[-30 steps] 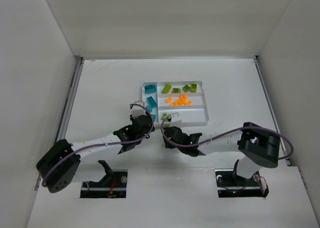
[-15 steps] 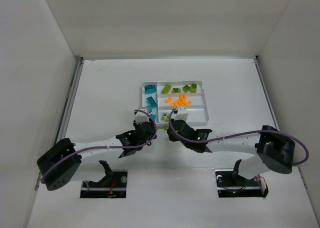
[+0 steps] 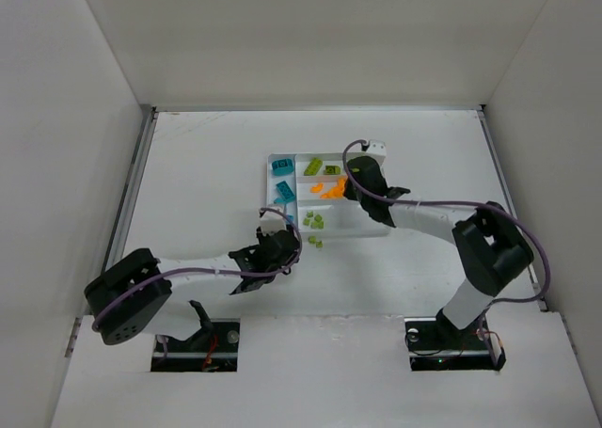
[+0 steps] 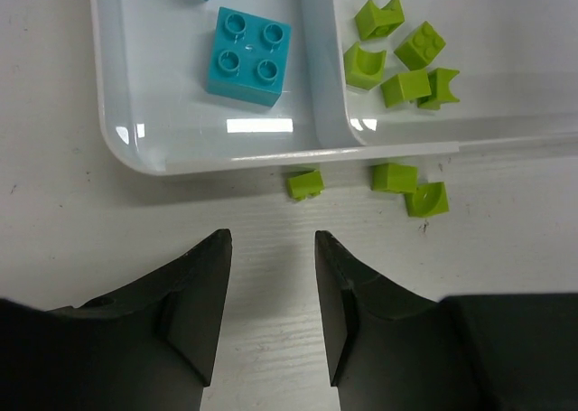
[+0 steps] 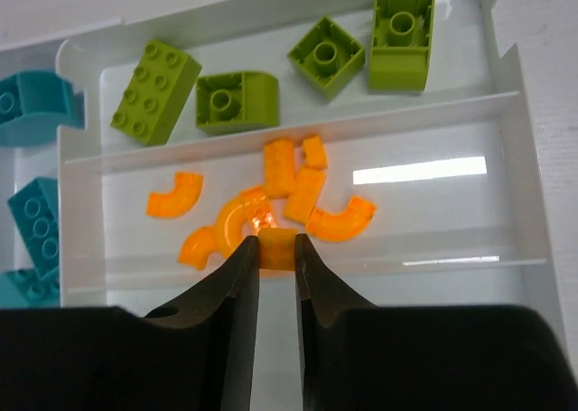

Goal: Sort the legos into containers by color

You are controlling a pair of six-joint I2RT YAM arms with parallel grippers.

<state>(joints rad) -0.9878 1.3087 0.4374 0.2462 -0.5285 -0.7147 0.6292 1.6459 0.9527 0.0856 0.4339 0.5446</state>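
white worktop (image 3: 188,165), tray (image 4: 117,131) mostly sorted; three green legos (image 4: 395,177) lie outside. right pincer (image 5: 275,253) grips an orange lego (image 5: 276,247); left pincer (image 4: 271,239) half-wide, empty.

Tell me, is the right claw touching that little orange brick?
Touching. The right wrist view shows the right gripper closed on the orange brick, with a finger pressed against each side.

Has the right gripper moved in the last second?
Yes, forward: gripping a small orange brick, the right gripper went from the white plastic tray's near edge to above its orange section.
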